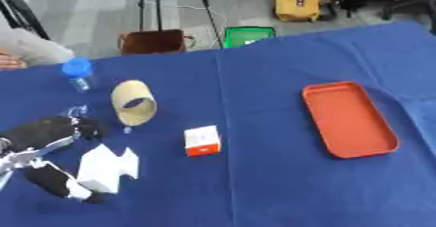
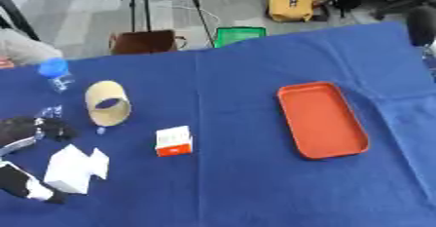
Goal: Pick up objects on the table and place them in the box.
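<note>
An orange shallow tray [image 1: 349,119] lies on the blue cloth at the right. A small white and orange box [image 1: 203,141] stands near the middle. Left of it a tan cardboard tube [image 1: 134,103] lies on its side, its open end facing me. A clear bottle with a blue cap [image 1: 78,75] stands behind the tube. A white folded carton [image 1: 106,170] sits at the lower left. My left hand [image 1: 43,133] spreads open beside it, fingers above and thumb [image 1: 60,182] touching the carton's lower left corner. My right hand shows at the right edge of my right eye's view.
A person's grey sleeve [image 1: 30,48] rests at the table's far left edge. On the floor beyond the table stand a brown bag [image 1: 153,41], a green box [image 1: 248,36] and a yellow bag [image 1: 298,2]. My right hand [image 2: 422,26] overlaps the table's far right corner.
</note>
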`<state>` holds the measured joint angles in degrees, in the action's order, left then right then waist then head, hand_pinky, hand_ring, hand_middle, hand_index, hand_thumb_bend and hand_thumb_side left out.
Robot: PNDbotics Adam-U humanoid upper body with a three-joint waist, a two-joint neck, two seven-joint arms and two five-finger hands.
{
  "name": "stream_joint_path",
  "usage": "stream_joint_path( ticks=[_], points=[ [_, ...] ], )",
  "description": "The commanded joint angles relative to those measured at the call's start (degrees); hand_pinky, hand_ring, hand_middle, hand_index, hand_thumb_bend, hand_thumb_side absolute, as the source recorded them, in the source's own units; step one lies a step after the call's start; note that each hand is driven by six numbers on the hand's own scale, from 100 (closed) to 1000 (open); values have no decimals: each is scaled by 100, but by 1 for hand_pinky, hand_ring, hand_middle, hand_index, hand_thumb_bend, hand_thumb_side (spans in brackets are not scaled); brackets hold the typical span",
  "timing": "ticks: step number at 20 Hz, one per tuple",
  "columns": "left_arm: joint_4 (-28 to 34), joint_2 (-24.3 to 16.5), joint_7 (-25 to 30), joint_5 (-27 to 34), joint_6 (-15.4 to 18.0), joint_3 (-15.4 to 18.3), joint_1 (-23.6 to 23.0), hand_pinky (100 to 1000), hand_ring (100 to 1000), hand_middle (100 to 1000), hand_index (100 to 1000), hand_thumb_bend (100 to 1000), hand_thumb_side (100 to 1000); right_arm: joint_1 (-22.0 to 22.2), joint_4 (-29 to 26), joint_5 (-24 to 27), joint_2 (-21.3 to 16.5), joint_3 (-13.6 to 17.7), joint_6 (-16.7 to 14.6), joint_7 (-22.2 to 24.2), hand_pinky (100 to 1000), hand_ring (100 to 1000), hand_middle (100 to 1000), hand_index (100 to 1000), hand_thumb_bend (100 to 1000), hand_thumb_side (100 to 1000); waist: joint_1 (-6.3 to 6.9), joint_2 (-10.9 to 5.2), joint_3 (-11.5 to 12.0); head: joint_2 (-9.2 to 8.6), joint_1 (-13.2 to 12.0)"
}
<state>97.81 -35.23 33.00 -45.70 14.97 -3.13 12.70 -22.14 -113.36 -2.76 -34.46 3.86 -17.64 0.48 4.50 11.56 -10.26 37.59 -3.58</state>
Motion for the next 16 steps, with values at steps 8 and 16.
stream_joint_path(
  ticks=[8, 16],
  points=[
    [-141, 28, -201, -294, -105, -71, 194, 704, 648, 655, 858, 1000, 562, -80, -124, 1, -122, 26, -7, 14, 608, 741, 743, 840, 363, 453, -19, -60, -33, -67, -16],
    [-392, 33, -118, -497, 13, -204, 255, 667, 605, 631, 840, 990, 506, -89, -124, 6, -115, 15, -5, 29, 608, 740, 742, 840, 366, 454, -13, -60, -53, -66, -25]
  ],
)
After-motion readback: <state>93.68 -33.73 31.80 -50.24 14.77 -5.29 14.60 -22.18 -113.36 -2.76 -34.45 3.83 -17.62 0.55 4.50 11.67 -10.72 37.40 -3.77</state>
